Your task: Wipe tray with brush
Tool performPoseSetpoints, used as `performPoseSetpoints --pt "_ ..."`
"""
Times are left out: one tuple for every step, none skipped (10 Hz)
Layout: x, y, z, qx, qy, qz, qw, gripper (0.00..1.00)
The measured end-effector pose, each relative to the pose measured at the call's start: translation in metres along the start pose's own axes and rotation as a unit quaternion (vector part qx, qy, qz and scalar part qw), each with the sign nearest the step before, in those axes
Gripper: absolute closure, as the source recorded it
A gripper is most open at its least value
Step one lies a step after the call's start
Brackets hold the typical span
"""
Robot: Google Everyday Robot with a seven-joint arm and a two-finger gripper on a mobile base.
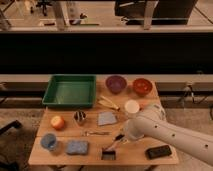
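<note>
The brush (111, 149) is near the front edge of the table (131, 154), its thin handle slanting up to the right and its dark head toward us. The gripper (121, 137) sits right at the upper end of that handle. To do this well, we want the hold squarely across the handle, firm enough that the bristles will not twist. We also want a clean lift that clears the metal utensil (96, 133) and the grey cloth (106, 118) on the way to the tray (70, 103), which sits well apart at the back left. Whether the gripper is closed on the handle or merely over it, we cannot tell. On to the arm: the white forearm (170, 137) reaches in from the lower right, low over the table, with the wrist turned down and leftward just in front of the white cup (132, 107).
</note>
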Motion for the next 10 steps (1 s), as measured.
performPoseSetpoints --pt "-0.001 -0.004 -0.004 0.002 0.000 -0.002 1.0000 1.00" --pt "-0.002 -0.007 -0.005 0.002 -0.001 -0.006 1.0000 1.00" --pt "-0.006 -0.016 -0.007 0.003 -0.003 -0.014 0.9999 1.00" --pt "-0.012 -0.026 -0.007 0.004 -0.006 -0.022 0.9997 1.00" --pt "-0.017 -0.033 -0.007 0.004 -0.007 -0.028 0.9996 1.00" --pt "-0.027 -0.044 -0.005 0.005 -0.007 -0.038 0.9992 1.00" --pt "-0.040 -0.058 -0.002 0.007 -0.007 -0.050 0.9987 1.00" --pt "-0.053 -0.068 0.000 0.007 -0.006 -0.061 0.9981 1.00" --pt "-0.067 -0.079 0.003 0.007 -0.005 -0.072 0.9973 1.00" --pt "-0.079 -0.091 0.005 0.006 -0.005 -0.082 0.9966 1.00"
